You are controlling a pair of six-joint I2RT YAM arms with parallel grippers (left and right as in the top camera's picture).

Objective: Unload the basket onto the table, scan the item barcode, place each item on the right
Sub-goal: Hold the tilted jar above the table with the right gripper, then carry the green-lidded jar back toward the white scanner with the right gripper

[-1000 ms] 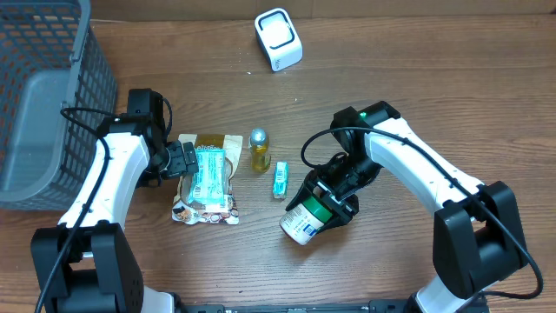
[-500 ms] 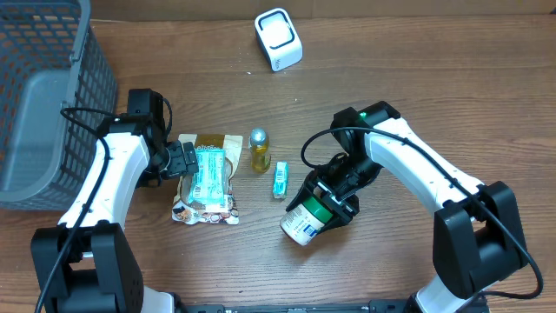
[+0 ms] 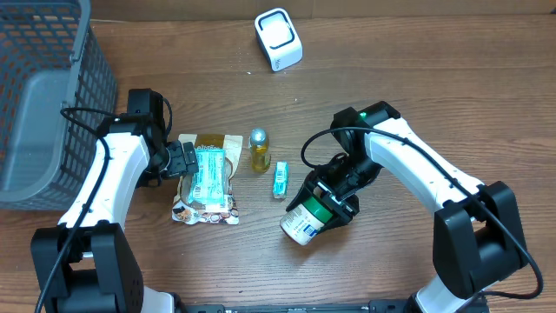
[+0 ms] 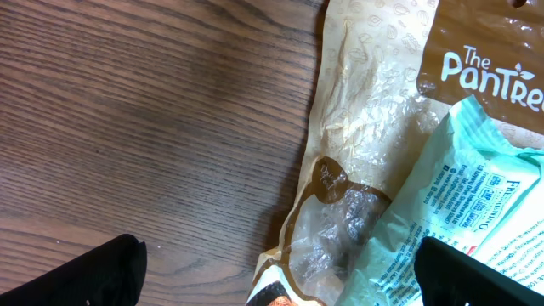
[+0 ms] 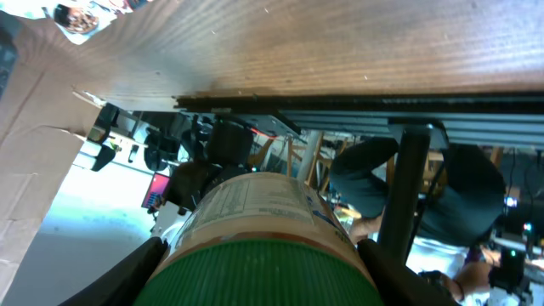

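On a wooden table [image 3: 434, 69], the right claw [image 3: 334, 196] pinches a green-lidded jar [image 3: 303, 223] by its lid. The jar is tilted at the near middle, its white label end pointing near-left. The white scanner [image 3: 278, 39] sits well apart at the far edge. The left claw [image 3: 184, 161] is spread wide over a brown pouch [image 3: 205, 202] with a teal packet [image 3: 208, 170] on top. A grey basket [image 3: 35, 52] stands far left.

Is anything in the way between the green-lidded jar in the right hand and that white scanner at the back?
Nothing visible blocks it. The right hand grips the jar, and the table between it and the scanner is bare. A small bottle and a teal packet lie just left of that line.
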